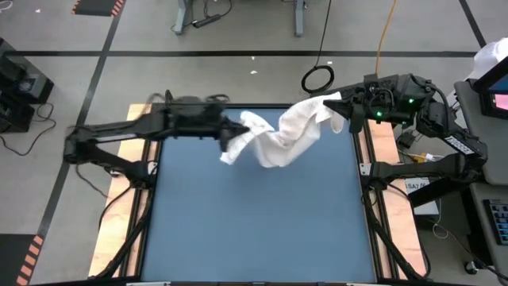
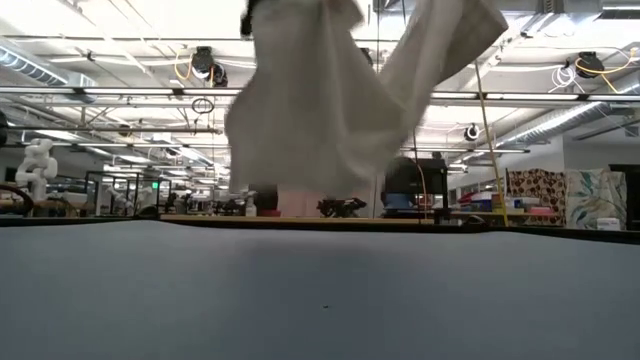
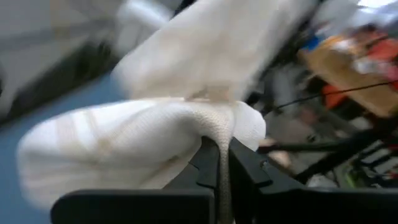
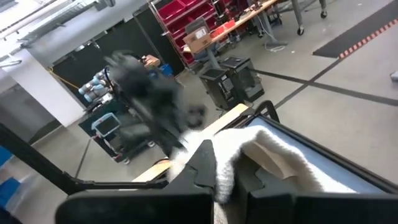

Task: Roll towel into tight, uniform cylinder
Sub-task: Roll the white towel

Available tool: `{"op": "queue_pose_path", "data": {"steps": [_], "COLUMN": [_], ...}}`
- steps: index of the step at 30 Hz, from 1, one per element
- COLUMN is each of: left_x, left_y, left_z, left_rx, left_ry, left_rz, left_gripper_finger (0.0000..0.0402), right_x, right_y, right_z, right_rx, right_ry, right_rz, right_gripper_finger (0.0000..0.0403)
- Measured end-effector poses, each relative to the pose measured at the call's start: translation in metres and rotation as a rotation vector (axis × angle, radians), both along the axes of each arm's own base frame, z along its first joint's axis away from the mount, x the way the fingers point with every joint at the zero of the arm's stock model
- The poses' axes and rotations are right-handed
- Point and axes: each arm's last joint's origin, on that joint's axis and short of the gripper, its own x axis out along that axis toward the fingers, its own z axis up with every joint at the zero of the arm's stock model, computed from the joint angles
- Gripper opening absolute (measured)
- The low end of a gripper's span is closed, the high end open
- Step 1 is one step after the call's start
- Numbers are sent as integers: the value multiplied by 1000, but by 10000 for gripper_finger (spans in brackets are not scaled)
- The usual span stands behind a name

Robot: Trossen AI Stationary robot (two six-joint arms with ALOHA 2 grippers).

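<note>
My left gripper [image 1: 238,127] is clamped on 1 end of the towel [image 1: 282,135], toward 11 o'clock over the blue table [image 1: 262,230]. My right gripper [image 1: 337,103] pinches the other end, toward 1 o'clock. The towel hangs slack between my 2 grippers, lifted clear of the tabletop.

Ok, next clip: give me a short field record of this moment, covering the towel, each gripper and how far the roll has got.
towel: white towel, lifted clear of the blue table, hanging slack between the two arms
left gripper: left gripper shut on one towel edge, near the table's far edge, just left of centre
right gripper: right gripper shut on the other end, at the far right corner
roll progress: not started; the cloth is crumpled, not flat, not rolled
</note>
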Motion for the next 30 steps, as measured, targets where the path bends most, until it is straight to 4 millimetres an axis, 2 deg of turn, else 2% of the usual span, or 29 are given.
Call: {"op": "queue_pose_path", "data": {"steps": [2, 3, 6, 8, 9, 13, 19, 21, 24, 30], "left_x": [-13, -19, -28, -33, -34, -29, -18, -17, -19, -29], "left_y": [-7, -9, -8, -4, -3, -8, -28, -31, -28, -14], "left_z": [13, 11, -7, -18, -18, -11, 17, 19, 10, -31], "left_rx": [119, 179, 255, 238, 218, 115, -15, -6, 13, 77], "left_ry": [-23, 31, 272, 380, 377, 264, -67, -87, 5, 427], "left_rz": [47, 104, 283, 304, 275, 107, -204, -223, -150, -36], "left_gripper_finger": [20, 20, 20, 20, 20, 21, 21, 21, 21, 22], "right_x": [0, 0, 1, 3, 3, 3, 2, 1, 2, 10], "right_y": [0, 0, 0, -1, -1, 0, 3, 4, 4, 1], "right_z": [0, 0, -1, -1, -2, -2, -2, -2, -2, -9], "right_rx": [-18, -29, -48, -46, -45, -40, -53, -59, -70, -98], "right_ry": [7, 11, 19, 24, 26, 30, 37, 36, 39, 108], "right_rz": [2, 4, 6, 6, 7, 18, 78, 86, 87, 90], "right_gripper_finger": [0, 0, 0, 0, 0, 0, 0, 0, 0, 0]}}
